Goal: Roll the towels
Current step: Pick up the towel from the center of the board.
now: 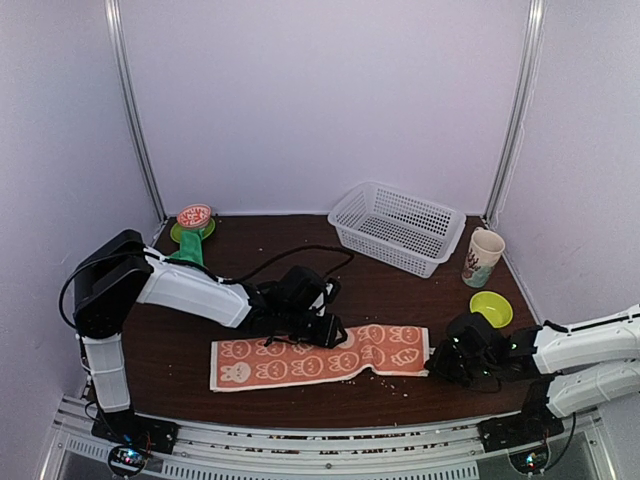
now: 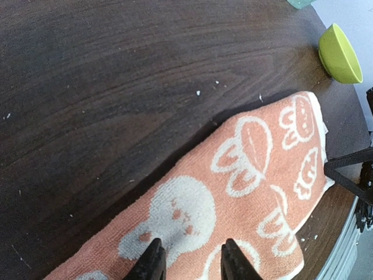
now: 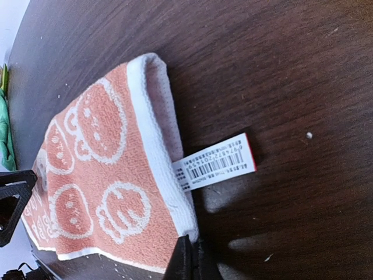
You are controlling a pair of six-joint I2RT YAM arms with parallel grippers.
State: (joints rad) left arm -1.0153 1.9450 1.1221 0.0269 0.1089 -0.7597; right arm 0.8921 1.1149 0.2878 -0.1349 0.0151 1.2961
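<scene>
Right pincer (image 3: 187,259) lowest on the right side of the surface (image 1: 400,300). Tips closed together, pinched on the white hem at the near right corner of the peach-orange towel (image 1: 300,362). Right arm lies low, reaching in from the right edge.

Peach-orange towel flat and unrolled, long side running left-right near the front edge, white bunny print up. White barcode label (image 3: 215,166) sticks out from the right short hem and lies flat on the wood, just beside the right pincer. Small pale crumbs scattered on the surface around the towel.

Left pincer (image 2: 192,263) at the towel's far long edge, about mid-length. Fingers stand a little apart, tips down over the cloth with a bunny face showing in the gap. No fold seen pinched between them. Left arm reaches in from the left.

Yellow-green bowl (image 1: 491,308) behind the right pincer, apart from the towel. Printed cup (image 1: 483,257) upright farther back right. White mesh basket (image 1: 410,255) just left of the cup, at the back.

Green towel (image 1: 188,250) bunched at the far left back corner, well apart from the peach-orange one. A round red-and-white item (image 1: 194,215) sits behind it; can't tell what it is.
</scene>
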